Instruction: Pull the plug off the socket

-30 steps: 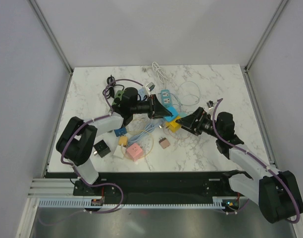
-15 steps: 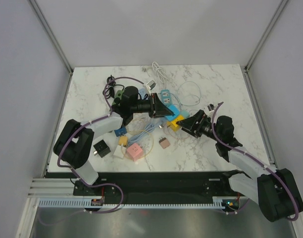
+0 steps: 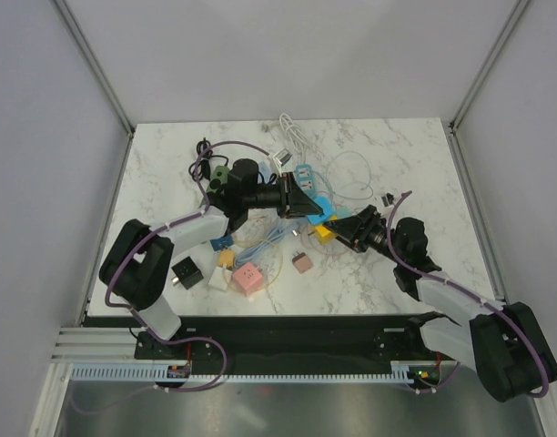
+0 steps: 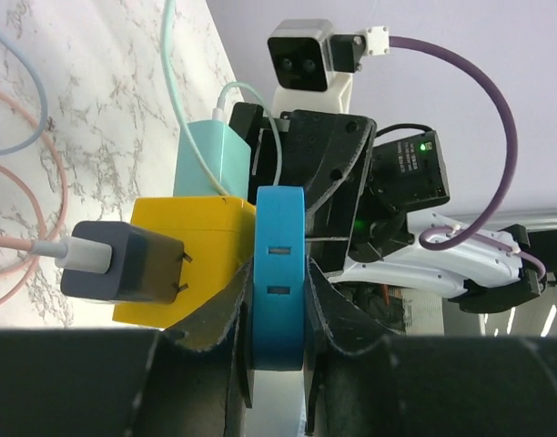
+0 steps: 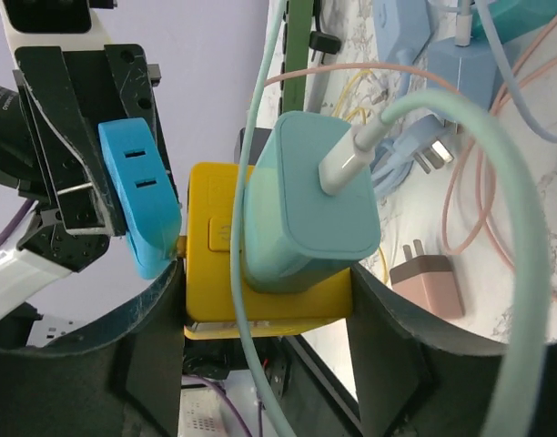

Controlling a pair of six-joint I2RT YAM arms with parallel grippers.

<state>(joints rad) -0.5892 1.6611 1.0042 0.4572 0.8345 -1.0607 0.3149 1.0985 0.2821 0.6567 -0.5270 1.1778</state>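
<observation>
Two grippers, one yellow socket cube [image 3: 323,232], three plugs on it. Nearest, right gripper [image 5: 269,309], fingers flanking cube's two sides; clamped on it. Teal charger [image 5: 306,209] on cube's face between those fingers. Beyond cube, left gripper [image 4: 278,300] pinched tight on blue plug [image 4: 279,228], which sits against cube's side. Grey charger [image 4: 124,264] on adjoining face.

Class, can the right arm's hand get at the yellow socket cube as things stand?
Yes: the right hand already grips the yellow socket cube, nothing between; the left hand grips only the blue plug.
</observation>
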